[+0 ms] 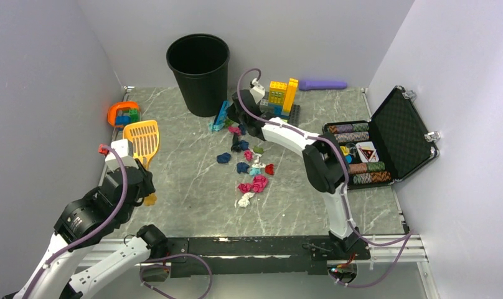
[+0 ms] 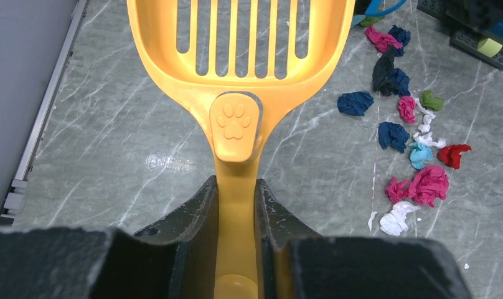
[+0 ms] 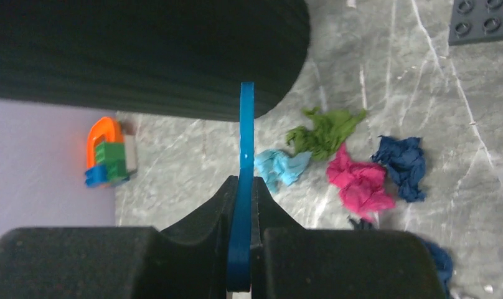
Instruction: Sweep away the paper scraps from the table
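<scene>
The paper scraps (image 1: 252, 168) lie in a loose cluster on the middle of the marble table (image 1: 187, 187): pink, navy, teal, green, white and red wads. My left gripper (image 1: 142, 176) is shut on the handle of a yellow slotted scoop (image 1: 142, 138), left of the scraps. In the left wrist view the gripper (image 2: 236, 187) clamps the scoop (image 2: 239, 62), with the scraps (image 2: 417, 149) to its right. My right gripper (image 1: 238, 116) is shut on a thin blue flat tool (image 1: 221, 116) beside the bin. In the right wrist view the gripper (image 3: 241, 184) grips the tool (image 3: 246, 131); scraps (image 3: 359, 180) lie just right.
A black bin (image 1: 199, 71) stands at the back, close to the blue tool. Stacked bricks on a dark baseplate (image 1: 281, 96) and a purple object (image 1: 324, 84) sit behind. An open case of poker chips (image 1: 373, 149) is at right. An orange piece with bricks (image 1: 123, 114) is at the left edge.
</scene>
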Available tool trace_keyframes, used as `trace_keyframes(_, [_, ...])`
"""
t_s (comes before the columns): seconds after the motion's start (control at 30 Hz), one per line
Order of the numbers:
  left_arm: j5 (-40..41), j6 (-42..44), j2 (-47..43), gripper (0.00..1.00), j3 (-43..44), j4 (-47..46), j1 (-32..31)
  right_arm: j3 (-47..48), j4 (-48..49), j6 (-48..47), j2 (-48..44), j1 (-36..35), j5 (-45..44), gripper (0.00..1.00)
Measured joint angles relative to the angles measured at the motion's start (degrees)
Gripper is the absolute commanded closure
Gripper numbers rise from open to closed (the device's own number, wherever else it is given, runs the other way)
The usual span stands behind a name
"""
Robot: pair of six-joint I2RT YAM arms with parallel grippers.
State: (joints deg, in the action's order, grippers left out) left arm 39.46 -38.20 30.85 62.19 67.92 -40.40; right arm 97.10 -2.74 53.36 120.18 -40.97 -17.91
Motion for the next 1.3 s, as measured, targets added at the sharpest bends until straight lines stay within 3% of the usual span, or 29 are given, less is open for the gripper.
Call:
trace_keyframes(0.2, [0.00, 0.59, -0.13, 1.00, 0.31, 0.02, 0.00, 3.34, 0.57, 4.79, 9.46, 2.38, 2.01, 1.00])
trace_keyframes(0.4, [-0.26, 1.40, -0.11, 1.00, 0.81, -0.92, 0.00, 9.14, -15.43, 11.67, 10.34, 2.62, -1.97, 1.00])
trace_keyframes(0.6, [-0.81, 1.62, -0.09, 1.00, 0.48, -2.99, 0.02, -1.11, -32.35, 17.90, -4.98, 2.08, -8.28, 1.00])
trace_keyframes(0.8, [-2.14, 2.56, 0.31, 1.00, -1.38, -5.33, 0.09, -14.71, -26.21, 11.13, -21.20, 2.05, -8.37, 1.00])
trace_keyframes(1.0, [-3.63, 3.10, 1.97, 1.00, -1.77, -7.50, 0.11, -14.47, -10.49, -4.94, -20.55, 2.23, 6.73, 1.00])
trace_keyframes(1.17, [-5.68, 3.02, 4.46, 1.00, -1.81, -7.76, 0.09, -1.86, -10.10, -10.75, -8.81, 2.14, 21.05, 1.00])
trace_keyframes(1.3, [-8.24, 2.56, 6.51, 1.00, -2.89, -9.16, 0.11, 0.70, -12.90, -12.50, -2.56, 1.92, 26.49, 1.00])
